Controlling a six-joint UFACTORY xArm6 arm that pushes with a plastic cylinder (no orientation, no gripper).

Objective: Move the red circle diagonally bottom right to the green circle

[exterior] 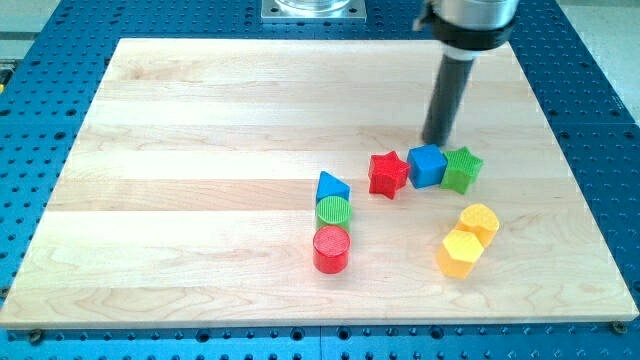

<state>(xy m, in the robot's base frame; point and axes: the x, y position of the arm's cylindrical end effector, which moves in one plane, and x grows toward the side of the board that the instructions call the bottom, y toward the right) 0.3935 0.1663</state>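
The red circle (331,249) stands on the wooden board, just below the green circle (334,211) and touching it. A blue triangle (331,186) sits just above the green circle. My tip (436,141) is at the view's upper right, just above the blue cube (427,165), well away from the red circle to its upper right.
A red star (388,173), the blue cube and a green star (462,169) form a row right of centre. A yellow block (480,221) and a yellow hexagon (460,252) lie at the lower right. The board's (200,120) edges border a blue perforated table.
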